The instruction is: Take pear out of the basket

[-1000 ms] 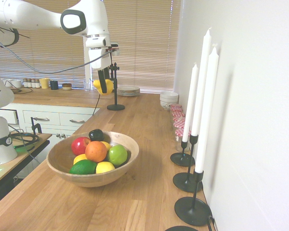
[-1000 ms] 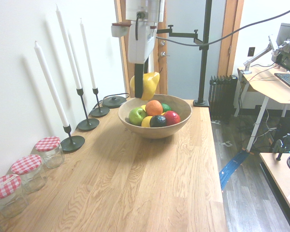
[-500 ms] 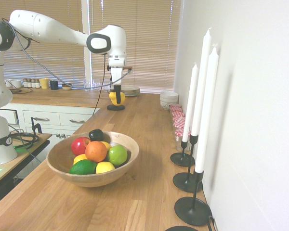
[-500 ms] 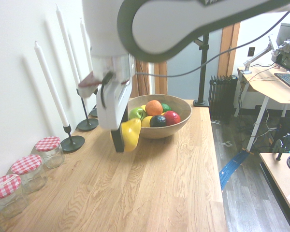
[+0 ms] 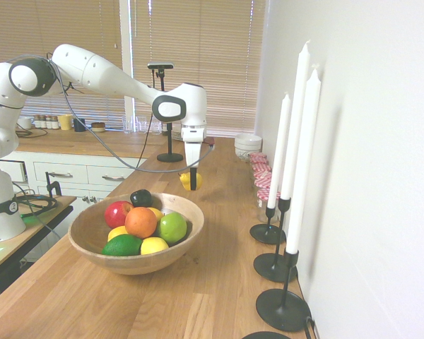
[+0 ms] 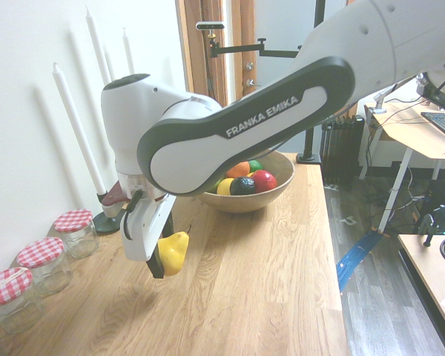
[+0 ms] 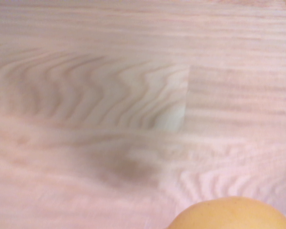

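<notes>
Dropping the pear too early is our main worry: the gripper is clamped on it, and it seems to hang a little above the table, out of the basket. If we let go while there is still a gap, the pear could land on its rounded side and roll, since nothing beside it would stop it. Its skin looks smooth and its shape tapers, so a grip slightly off the thick part could let it twist or slip as we lower. Pressing down too far is the opposite risk; we would squash it against the wood and strain our hold. The jars stand to one side of the gripper, near the wall, and a sideways swing could knock them. Swinging back towards the basket, behind the gripper in the second exterior view, we could bump its rim.
</notes>
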Robot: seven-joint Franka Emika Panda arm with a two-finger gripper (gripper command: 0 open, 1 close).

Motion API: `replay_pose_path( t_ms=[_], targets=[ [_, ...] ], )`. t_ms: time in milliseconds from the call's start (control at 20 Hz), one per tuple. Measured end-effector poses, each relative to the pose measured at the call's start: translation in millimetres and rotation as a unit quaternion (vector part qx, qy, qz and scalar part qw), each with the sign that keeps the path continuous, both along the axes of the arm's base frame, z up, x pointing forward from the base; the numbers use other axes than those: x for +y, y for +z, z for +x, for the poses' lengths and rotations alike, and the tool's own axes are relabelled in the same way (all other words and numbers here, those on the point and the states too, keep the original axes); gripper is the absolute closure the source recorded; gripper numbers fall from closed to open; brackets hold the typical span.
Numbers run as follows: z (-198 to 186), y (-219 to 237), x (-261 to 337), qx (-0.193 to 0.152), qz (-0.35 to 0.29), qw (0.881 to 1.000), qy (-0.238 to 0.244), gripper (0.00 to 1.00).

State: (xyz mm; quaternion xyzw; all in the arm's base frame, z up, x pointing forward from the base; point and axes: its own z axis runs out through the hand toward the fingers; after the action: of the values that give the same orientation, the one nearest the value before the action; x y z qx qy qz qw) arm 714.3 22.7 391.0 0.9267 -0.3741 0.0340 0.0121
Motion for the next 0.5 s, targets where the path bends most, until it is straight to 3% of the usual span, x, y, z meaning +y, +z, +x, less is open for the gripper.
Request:
replay_pose_path(
  t_ms=[500],
  targets=[
    [6.4,-34.2,1.4,0.019,0.006,1.000,-0.003,1.00]
  ],
)
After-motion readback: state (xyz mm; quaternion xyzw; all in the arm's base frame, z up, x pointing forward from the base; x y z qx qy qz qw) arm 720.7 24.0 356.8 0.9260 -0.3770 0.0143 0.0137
